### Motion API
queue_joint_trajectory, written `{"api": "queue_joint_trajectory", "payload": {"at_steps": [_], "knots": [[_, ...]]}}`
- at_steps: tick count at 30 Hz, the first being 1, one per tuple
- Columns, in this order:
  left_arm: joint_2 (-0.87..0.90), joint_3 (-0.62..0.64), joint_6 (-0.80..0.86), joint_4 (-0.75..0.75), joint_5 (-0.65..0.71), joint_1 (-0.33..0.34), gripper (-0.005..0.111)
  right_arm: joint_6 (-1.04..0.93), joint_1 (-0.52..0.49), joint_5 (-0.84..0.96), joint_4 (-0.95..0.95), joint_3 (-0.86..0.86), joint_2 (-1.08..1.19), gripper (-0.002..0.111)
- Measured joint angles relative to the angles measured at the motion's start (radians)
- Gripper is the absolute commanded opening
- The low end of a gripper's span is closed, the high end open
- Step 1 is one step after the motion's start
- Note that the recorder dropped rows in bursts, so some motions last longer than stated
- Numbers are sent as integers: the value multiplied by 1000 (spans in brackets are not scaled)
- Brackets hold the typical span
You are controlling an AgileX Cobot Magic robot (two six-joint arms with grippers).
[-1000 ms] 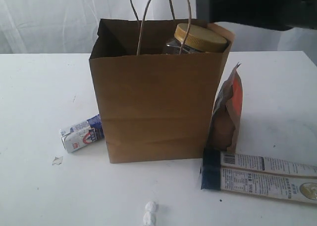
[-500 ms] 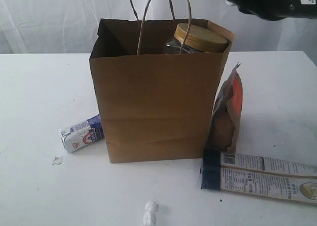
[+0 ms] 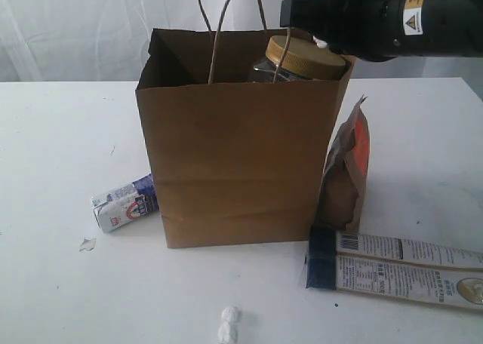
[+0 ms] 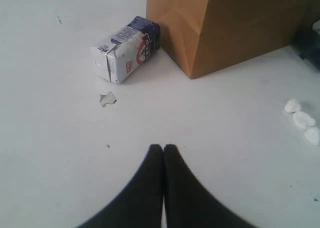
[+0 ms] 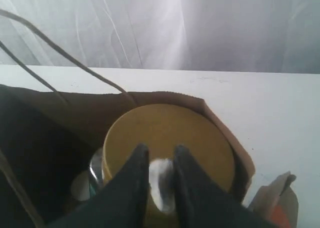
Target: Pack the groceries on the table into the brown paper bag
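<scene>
Seating of the gold-lidded clear jar (image 3: 306,57) in the brown paper bag (image 3: 234,148): the jar is standing inside the bag, toward its right side in the exterior view, with the lid about level with the rim. The right pincer (image 5: 161,149) is hovering just over the lid, jaws narrowly apart, with a small white lump between its fingertips. As a judgement, the arm should be rising straight up, since the twisted loop handles (image 3: 219,27) are arching close by and could be snagging it. The left pincer (image 4: 163,150) is hanging closed and empty over the bench (image 3: 68,133). Awaiting packing: the small white-blue carton (image 3: 124,204) is lying just beside the bag's left foot, the brown-orange pouch (image 3: 347,170) is standing against its right wall, and the long white-blue packet (image 3: 400,268) is lying flat just in front of the pouch. White lumps (image 3: 228,325) and a paper scrap (image 4: 107,99) are littering the near bench
</scene>
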Motion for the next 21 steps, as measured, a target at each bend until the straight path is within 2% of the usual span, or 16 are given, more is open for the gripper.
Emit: {"api": "queue_joint_trajectory", "payload": {"at_steps": [6, 21], "knots": [[0, 0, 0, 0, 0, 0, 0, -22, 0, -15, 0, 0, 0, 46], [0, 0, 0, 0, 0, 0, 0, -48, 0, -12, 2, 0, -34, 45]]}}
